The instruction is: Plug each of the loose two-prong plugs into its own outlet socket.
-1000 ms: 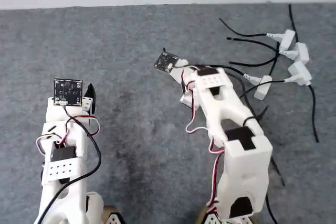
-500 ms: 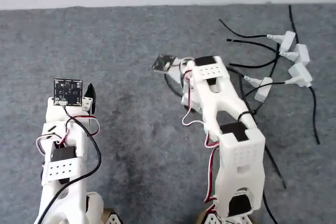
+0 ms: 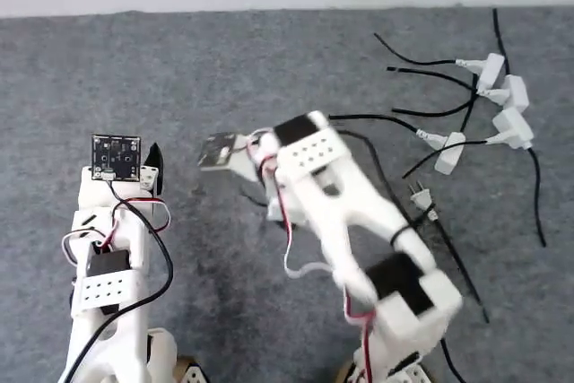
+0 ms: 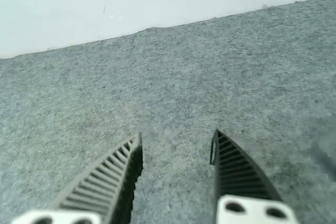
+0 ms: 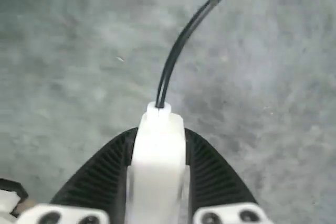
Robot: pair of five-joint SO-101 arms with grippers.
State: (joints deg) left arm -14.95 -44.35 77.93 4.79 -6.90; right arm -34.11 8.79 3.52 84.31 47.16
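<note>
Most of the task is judged done. A white block (image 5: 157, 161), by its look a socket, is pinched between the ribbed black fingers of the right gripper (image 5: 160, 132) and held over the middle of the surface (image 3: 224, 60). A thin black twin cord (image 5: 184, 40) runs from its end. One dark two-prong plug (image 3: 421, 196) is seen lying loose beside the right arm, so at least that joining is left. Four more white, boxy sockets (image 3: 513, 89) are gathered at the far right; all of them look filled. The left gripper (image 4: 177, 136) is held spread over bare, felt-like grey fabric.
</note>
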